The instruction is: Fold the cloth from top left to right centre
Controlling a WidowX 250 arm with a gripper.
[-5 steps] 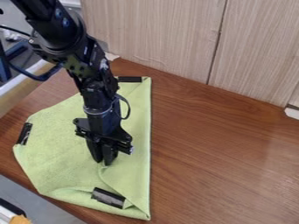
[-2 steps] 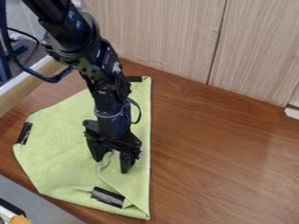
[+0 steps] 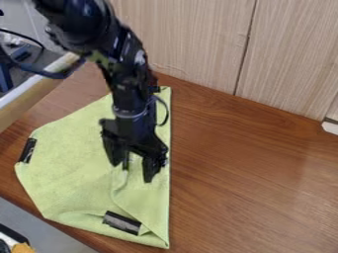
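camera view has my gripper [image 3: 137, 173] hanging over the green cloth [image 3: 69, 163], its two fingers spread with cloth showing in the gap; i can't tell whether the tips touch it. i see the cloth lying folded on the left part of the wooden table [image 3: 251, 173], its long straight edge facing right, with a black strip [image 3: 122, 222] near the bottom corner.

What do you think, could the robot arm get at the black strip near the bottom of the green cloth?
Probably yes: the end effector hangs open above the cloth, and nothing seems to stand between it and the black strip. Pinching something that flat might be tricky, though.
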